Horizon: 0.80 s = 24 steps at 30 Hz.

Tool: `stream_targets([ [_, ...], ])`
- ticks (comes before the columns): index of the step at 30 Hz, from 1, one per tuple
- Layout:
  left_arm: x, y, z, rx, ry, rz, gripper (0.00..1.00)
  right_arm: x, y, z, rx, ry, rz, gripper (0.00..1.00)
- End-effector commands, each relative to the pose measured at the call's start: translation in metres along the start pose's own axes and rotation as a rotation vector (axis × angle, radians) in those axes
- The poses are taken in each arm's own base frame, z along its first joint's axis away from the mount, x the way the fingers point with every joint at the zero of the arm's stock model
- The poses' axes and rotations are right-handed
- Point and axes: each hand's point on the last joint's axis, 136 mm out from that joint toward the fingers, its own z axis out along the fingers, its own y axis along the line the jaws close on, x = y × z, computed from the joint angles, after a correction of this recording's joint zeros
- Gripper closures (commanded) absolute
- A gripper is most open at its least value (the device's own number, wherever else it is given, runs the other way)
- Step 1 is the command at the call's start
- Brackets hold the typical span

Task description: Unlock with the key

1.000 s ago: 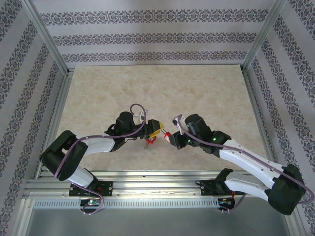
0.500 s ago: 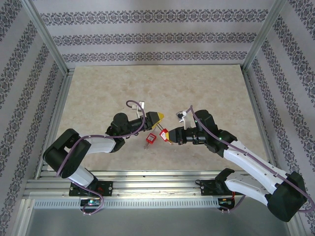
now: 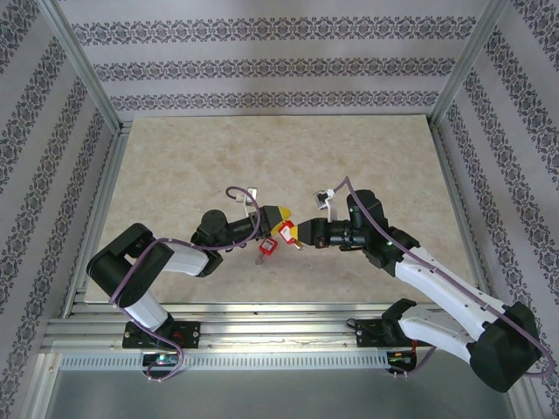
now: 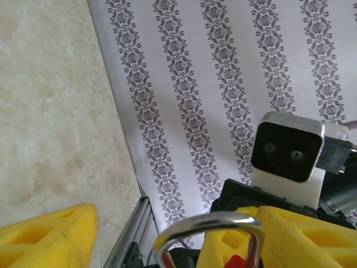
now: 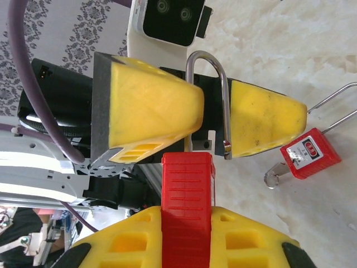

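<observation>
**Handover of the lock.** The right gripper point(image 5: 187, 234) is clamped on a ribbed red plastic padlock point(image 5: 187, 184). It offers the padlock's steel shackle point(image 5: 223, 95) to the left gripper point(image 5: 215, 120), whose yellow fingers point(image 5: 150, 106) stand apart on either side, probably to brace it. A second red labelled padlock point(image 5: 310, 153) lies on the marbled table point(image 3: 175, 166) just beside the left gripper; whether it carries the key cannot be told.
</observation>
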Motion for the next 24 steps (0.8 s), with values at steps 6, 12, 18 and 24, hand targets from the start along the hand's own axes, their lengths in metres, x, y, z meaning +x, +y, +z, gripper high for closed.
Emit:
stream_targets([
  [6, -0.010, -0.062, -0.004, 0.167, -0.045, 0.106, 0.27, -0.006, 0.005, 0.003, -0.057, -0.003, 0.051, 1.00],
  [12, -0.008, -0.070, -0.010, 0.184, -0.049, 0.107, 0.39, -0.010, -0.006, 0.002, -0.024, -0.013, 0.099, 1.00],
  [18, -0.005, -0.068, -0.015, 0.175, -0.050, 0.102, 0.41, -0.011, -0.020, 0.002, 0.037, -0.010, 0.130, 1.00],
  [24, -0.003, -0.059, -0.013, 0.142, -0.034, 0.075, 0.47, -0.009, -0.023, 0.004, 0.072, 0.006, 0.107, 1.00],
])
